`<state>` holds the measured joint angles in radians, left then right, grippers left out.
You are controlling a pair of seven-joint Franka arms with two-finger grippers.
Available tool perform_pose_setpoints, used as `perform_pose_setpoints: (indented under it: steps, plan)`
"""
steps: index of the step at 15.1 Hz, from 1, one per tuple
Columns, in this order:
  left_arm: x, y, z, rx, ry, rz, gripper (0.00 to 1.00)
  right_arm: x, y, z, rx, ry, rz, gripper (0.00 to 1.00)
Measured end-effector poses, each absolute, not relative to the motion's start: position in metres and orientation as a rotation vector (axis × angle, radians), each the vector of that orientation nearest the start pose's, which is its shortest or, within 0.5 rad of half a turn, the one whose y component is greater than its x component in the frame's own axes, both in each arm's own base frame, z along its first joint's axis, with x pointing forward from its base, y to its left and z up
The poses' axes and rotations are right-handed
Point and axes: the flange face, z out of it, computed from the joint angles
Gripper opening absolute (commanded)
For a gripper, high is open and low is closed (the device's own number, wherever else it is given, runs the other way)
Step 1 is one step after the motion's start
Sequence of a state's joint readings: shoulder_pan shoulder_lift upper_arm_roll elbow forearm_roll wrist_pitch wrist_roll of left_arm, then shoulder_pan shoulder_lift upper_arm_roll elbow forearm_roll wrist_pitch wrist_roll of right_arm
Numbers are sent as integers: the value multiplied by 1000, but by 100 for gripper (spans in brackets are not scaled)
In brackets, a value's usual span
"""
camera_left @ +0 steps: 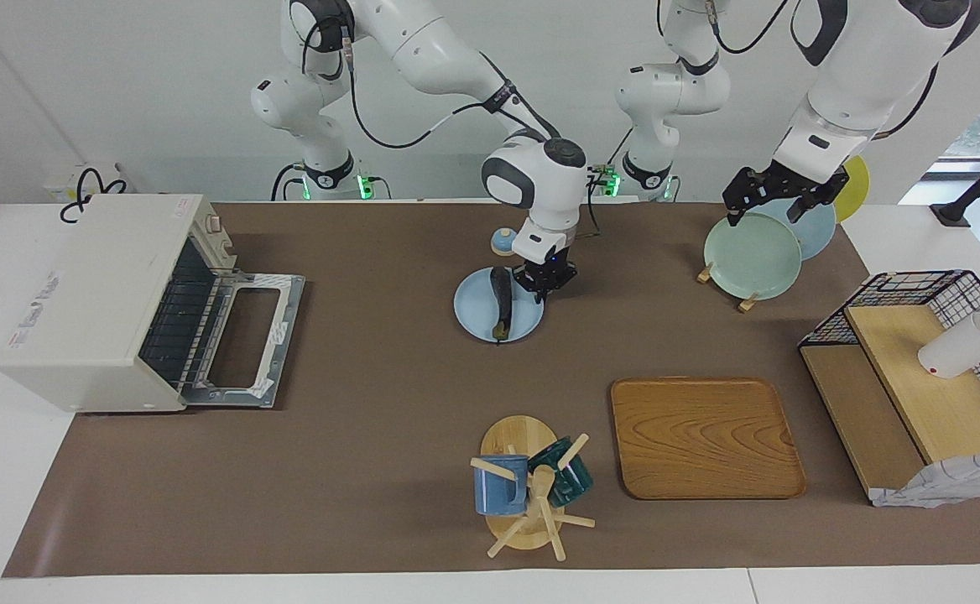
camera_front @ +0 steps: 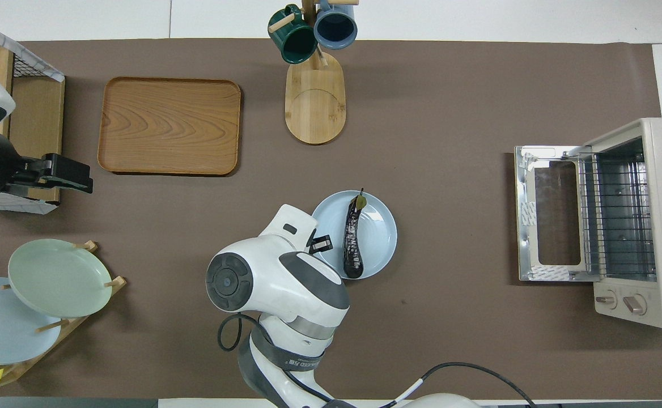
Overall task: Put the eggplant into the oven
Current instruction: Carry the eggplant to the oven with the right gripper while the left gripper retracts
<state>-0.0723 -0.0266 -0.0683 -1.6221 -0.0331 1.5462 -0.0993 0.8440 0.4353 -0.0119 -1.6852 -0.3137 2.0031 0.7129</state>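
Note:
The eggplant (camera_left: 502, 304) (camera_front: 352, 245) lies on a light blue plate (camera_left: 473, 315) (camera_front: 382, 226) in the middle of the table, its stem pointing away from the robots. My right gripper (camera_left: 544, 287) (camera_front: 321, 244) hangs low over the plate's edge, just beside the eggplant on the side toward the left arm's end, not holding it. The oven (camera_left: 96, 294) (camera_front: 648, 170) stands at the right arm's end with its door (camera_left: 242, 344) (camera_front: 549, 215) dropped open and the wire rack showing. My left gripper (camera_left: 774, 200) (camera_front: 62, 173) waits open and empty high up by the wire-and-wood shelf.
A plate rack with a green plate (camera_left: 752, 254) (camera_front: 53, 277) stands near the left arm. A wooden tray (camera_left: 704, 436) (camera_front: 169, 124), a mug tree (camera_left: 528, 486) (camera_front: 315, 85) and a wire-and-wood shelf (camera_left: 909, 394) lie farther out. A small blue knob-shaped object (camera_left: 503, 242) sits near the plate.

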Motion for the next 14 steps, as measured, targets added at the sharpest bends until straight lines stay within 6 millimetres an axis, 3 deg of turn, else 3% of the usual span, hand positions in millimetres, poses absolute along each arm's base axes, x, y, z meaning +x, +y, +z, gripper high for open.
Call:
perform_pose_setpoints:
  steps: [3,5,7,10,14]
  plan:
    - [539,-80,609,-3167,65,72,100,493,423,360,-3430,-436,-182,0]
    - [543,-80,605,-3167,63,77,100,520,371,370,-3442,-424,-135,0]
    - [545,-80,603,-3167,60,78,100,533,308,373,-3465,-354,-63,0]
    - [545,-80,603,-3167,64,77,100,530,224,376,-3485,-257,45,0]
    - [545,-80,602,-3167,66,81,100,517,154,386,-3481,-233,122,0]
